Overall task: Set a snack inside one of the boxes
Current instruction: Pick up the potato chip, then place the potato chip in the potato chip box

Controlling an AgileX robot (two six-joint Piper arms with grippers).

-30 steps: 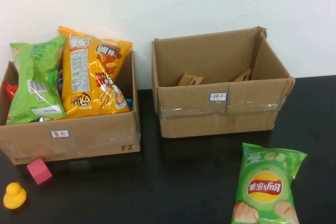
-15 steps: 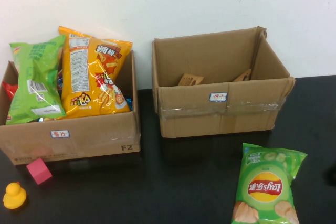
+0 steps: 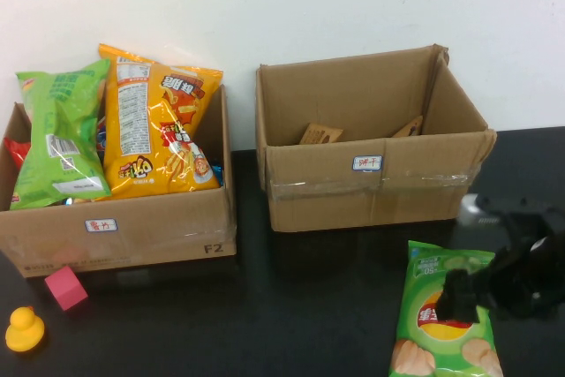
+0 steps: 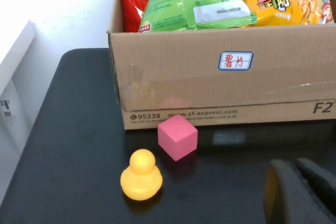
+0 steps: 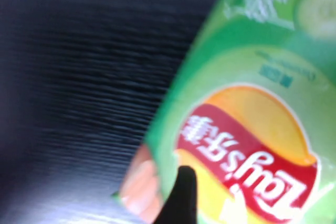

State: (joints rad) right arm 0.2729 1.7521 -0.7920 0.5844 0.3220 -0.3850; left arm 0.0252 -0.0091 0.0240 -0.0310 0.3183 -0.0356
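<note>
A green Lay's crisp bag [image 3: 433, 346] lies flat on the black table at the front right, and it fills about the right half of the right wrist view [image 5: 247, 129]. My right gripper [image 3: 459, 296] hangs just above the bag's middle, open, with one dark fingertip [image 5: 181, 195] over the bag. An open cardboard box [image 3: 371, 169] stands behind the bag and holds only scraps of card. A second box [image 3: 124, 227] at the left is full of snack bags; it also shows in the left wrist view [image 4: 210, 82]. My left gripper [image 4: 302, 192] is well up over the table near that box.
A pink cube [image 3: 66, 287] and a yellow rubber duck [image 3: 24, 330] sit in front of the left box; both show in the left wrist view, the cube [image 4: 177, 137] and the duck [image 4: 140, 177]. A white wall runs behind the boxes.
My right arm has come into the high view from the right edge and now hangs over the green crisp bag. Nothing else has moved.
</note>
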